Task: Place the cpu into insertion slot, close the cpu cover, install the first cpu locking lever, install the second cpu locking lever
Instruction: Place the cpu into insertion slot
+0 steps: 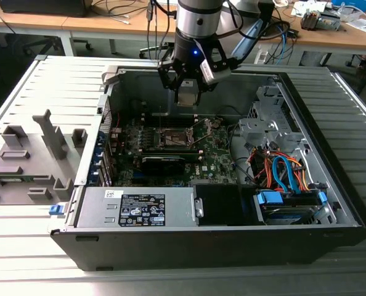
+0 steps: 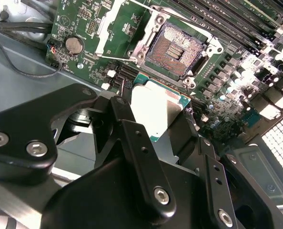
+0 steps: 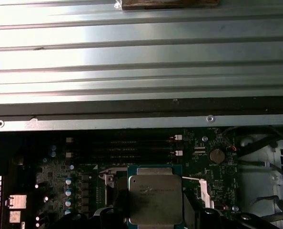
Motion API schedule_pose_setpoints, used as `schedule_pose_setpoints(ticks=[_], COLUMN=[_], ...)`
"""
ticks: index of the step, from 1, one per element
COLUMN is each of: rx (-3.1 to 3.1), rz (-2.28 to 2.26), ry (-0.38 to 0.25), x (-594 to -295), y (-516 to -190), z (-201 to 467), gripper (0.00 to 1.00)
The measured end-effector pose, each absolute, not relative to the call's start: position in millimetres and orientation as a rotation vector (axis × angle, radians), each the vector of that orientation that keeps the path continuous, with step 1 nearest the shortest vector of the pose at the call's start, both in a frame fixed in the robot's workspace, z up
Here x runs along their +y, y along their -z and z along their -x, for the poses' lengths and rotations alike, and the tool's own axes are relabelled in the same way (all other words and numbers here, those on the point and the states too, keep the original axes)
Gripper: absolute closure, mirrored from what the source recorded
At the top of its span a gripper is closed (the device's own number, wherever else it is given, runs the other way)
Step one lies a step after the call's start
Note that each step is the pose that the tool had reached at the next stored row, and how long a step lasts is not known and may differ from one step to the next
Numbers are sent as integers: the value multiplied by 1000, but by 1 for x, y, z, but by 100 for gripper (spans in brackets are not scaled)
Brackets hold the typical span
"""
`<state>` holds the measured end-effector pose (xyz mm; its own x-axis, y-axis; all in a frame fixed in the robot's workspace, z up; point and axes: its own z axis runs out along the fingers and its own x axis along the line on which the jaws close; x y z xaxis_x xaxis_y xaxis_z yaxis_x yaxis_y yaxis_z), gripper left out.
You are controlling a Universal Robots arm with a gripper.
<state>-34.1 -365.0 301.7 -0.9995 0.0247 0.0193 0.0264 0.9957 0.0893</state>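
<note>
**Overhead, the hand grips the chip above the open socket**

Clearly the arm hangs over the middle of an opened computer case that lies flat on the ridged grey counter. Its black fingers are clamped on two opposite edges of the chip, which hangs in the air with its silver top facing the cameras in both wrist views. In the second wrist view the socket lies just beyond the chip, down on the green board, bare, its dark centre uncovered. The cover is swung back off the socket to one side, near a round coin battery. In the exterior view, orange and blue cables fill the case's corner on the exterior view's right.
</note>
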Motion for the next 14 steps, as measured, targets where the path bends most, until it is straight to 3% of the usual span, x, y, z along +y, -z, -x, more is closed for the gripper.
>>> schedule_pose_setpoints(ticks=[14], rx=[-3120], rz=[40], ry=[140], x=[-365], y=[-298], z=[34], gripper=[46])
